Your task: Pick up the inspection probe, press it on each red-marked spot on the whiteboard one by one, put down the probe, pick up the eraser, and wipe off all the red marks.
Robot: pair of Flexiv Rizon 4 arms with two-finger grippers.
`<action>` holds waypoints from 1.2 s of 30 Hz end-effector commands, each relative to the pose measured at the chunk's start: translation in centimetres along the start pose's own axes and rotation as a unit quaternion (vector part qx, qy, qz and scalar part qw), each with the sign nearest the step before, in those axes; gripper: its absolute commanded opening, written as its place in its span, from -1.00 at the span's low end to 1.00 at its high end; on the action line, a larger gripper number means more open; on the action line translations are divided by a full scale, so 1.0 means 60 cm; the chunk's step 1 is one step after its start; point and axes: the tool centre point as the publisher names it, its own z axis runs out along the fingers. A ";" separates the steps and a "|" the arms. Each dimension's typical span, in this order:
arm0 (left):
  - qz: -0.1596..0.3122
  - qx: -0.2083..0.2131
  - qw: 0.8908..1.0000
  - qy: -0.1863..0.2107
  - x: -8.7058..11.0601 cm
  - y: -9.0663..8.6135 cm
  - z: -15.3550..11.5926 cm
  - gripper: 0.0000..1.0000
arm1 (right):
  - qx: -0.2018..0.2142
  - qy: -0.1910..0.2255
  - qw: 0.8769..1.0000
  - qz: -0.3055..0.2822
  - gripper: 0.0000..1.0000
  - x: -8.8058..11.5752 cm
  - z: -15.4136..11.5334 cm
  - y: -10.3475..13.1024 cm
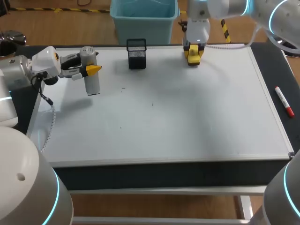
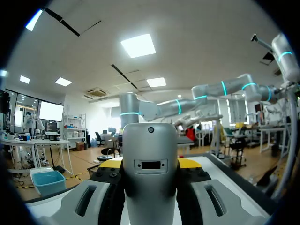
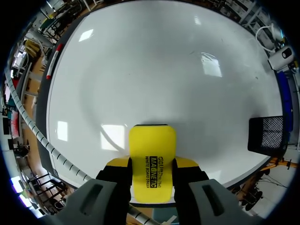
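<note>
Tools in both grips: left gripper (image 1: 91,69) clenched on the grey inspection probe (image 1: 92,83) at far left of the whiteboard (image 1: 178,117), right gripper (image 3: 152,178) grasping the yellow eraser (image 3: 152,150) at its far edge. The inspection probe looks rigid, light and smooth-sided; a mid-barrel hold suits.

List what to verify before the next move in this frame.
1. Left gripper shut on probe: ok.
2. Probe put down: not ok, the left gripper holds it.
3. Right gripper shut on eraser: ok.
4. Red marks gone from whiteboard: ok, none visible.
5. Eraser touching the whiteboard: cannot tell.
6. Mesh holder apart from both grippers: ok.
</note>
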 end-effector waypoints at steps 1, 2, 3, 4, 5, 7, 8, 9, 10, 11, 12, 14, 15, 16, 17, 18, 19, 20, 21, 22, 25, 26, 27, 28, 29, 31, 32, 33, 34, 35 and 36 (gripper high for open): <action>0.001 0.000 1.000 -0.001 0.000 -0.001 0.001 -1.00 | 0.001 0.003 1.000 0.001 -1.00 -0.002 0.004 -0.004; 0.001 0.000 1.000 -0.001 0.000 -0.001 0.001 -1.00 | 0.001 0.004 1.000 0.002 -1.00 -0.001 0.004 -0.004; 0.001 0.000 1.000 -0.001 0.000 -0.001 0.001 -1.00 | 0.002 0.003 1.000 0.003 -1.00 -0.001 0.005 -0.003; 0.001 0.000 1.000 -0.001 0.000 -0.001 0.001 -1.00 | 0.002 0.003 1.000 0.003 -1.00 -0.001 0.005 -0.002; 0.001 0.000 1.000 -0.001 0.000 -0.001 0.001 -1.00 | 0.002 0.002 1.000 0.003 -1.00 -0.001 0.005 -0.002; 0.001 0.000 1.000 -0.001 0.000 -0.001 0.001 -1.00 | 0.002 0.002 1.000 0.003 -1.00 -0.001 0.006 -0.003; 0.001 0.000 1.000 -0.001 0.000 -0.001 0.001 -1.00 | 0.001 0.003 1.000 0.003 -1.00 -0.001 0.007 -0.002; 0.001 0.000 1.000 -0.001 0.000 -0.001 0.001 -1.00 | 0.001 0.003 1.000 0.003 -0.84 -0.001 0.007 -0.002; 0.001 0.000 1.000 -0.001 0.000 -0.001 0.001 -1.00 | 0.000 0.002 1.000 0.003 -0.79 -0.001 0.008 -0.002; 0.001 0.000 1.000 -0.001 0.000 -0.001 0.001 -1.00 | 0.000 0.002 1.000 0.003 -0.87 -0.001 0.009 -0.002; 0.001 0.000 1.000 -0.001 0.000 -0.001 0.001 -1.00 | 0.000 0.002 1.000 0.003 -1.00 -0.001 0.009 -0.002; 0.001 0.000 1.000 -0.001 0.000 -0.001 0.001 -1.00 | -0.001 0.000 1.000 0.005 -1.00 -0.002 0.010 -0.002; 0.001 0.000 1.000 -0.001 0.000 -0.001 0.001 -1.00 | -0.001 0.000 1.000 0.006 -1.00 -0.001 0.010 -0.001; 0.001 0.000 1.000 -0.001 0.000 -0.001 0.001 -1.00 | -0.002 0.001 1.000 0.006 -0.36 -0.001 0.010 -0.001; 0.001 0.000 1.000 -0.001 0.000 -0.001 0.001 -1.00 | -0.002 0.000 1.000 0.007 0.92 0.000 0.009 -0.001; 0.001 0.000 1.000 -0.001 0.000 -0.001 0.001 -1.00 | -0.002 -0.001 1.000 0.010 1.00 0.001 0.009 0.000; 0.001 0.000 1.000 -0.001 0.000 -0.001 0.001 -1.00 | -0.002 -0.002 1.000 0.011 1.00 0.002 0.008 0.000; 0.001 0.000 1.000 -0.001 0.000 -0.001 0.001 -1.00 | -0.002 -0.002 1.000 0.013 1.00 0.003 0.007 0.001; 0.001 0.000 1.000 -0.001 0.000 -0.001 0.001 -1.00 | -0.002 -0.003 1.000 0.013 1.00 0.004 0.005 0.002; 0.001 0.000 1.000 -0.001 0.000 -0.001 0.001 -1.00 | -0.002 -0.004 1.000 0.014 1.00 0.006 0.004 0.003; 0.001 0.000 1.000 -0.001 0.000 -0.001 0.001 -1.00 | -0.001 -0.006 1.000 0.018 1.00 0.009 -0.001 0.006; 0.001 0.000 1.000 -0.001 0.000 -0.001 0.001 -1.00 | 0.000 -0.008 1.000 0.020 1.00 0.011 -0.003 0.008; 0.001 0.000 1.000 -0.001 0.000 -0.001 0.001 -1.00 | 0.001 -0.013 1.000 0.024 1.00 0.013 -0.005 0.009; 0.001 0.000 1.000 -0.001 0.000 -0.001 0.001 -1.00 | 0.001 -0.017 0.999 0.029 1.00 0.015 -0.007 0.011; 0.001 0.000 1.000 -0.001 0.000 -0.001 0.001 -1.00 | 0.002 -0.022 0.999 0.033 1.00 0.016 -0.010 0.013; 0.001 0.000 1.000 -0.001 0.000 -0.001 0.001 -1.00 | 0.001 -0.040 0.998 0.046 1.00 0.020 -0.020 0.019; 0.001 0.000 1.000 -0.001 0.000 -0.001 0.001 -1.00 | 0.000 -0.046 0.997 0.055 1.00 0.023 -0.024 0.020; 0.001 0.000 1.000 -0.001 0.000 -0.001 0.001 -1.00 | 0.001 -0.057 0.996 0.067 1.00 0.027 -0.029 0.021; 0.001 0.000 1.000 -0.001 0.000 -0.001 0.001 -1.00 | 0.000 -0.068 0.995 0.077 1.00 0.031 -0.035 0.024; 0.001 0.000 1.000 -0.001 0.000 -0.001 0.001 -1.00 | 0.000 -0.078 0.993 0.090 1.00 0.035 -0.040 0.026; 0.001 0.000 1.000 -0.001 0.000 -0.001 0.001 -1.00 | 0.000 -0.090 0.991 0.101 1.00 0.039 -0.045 0.029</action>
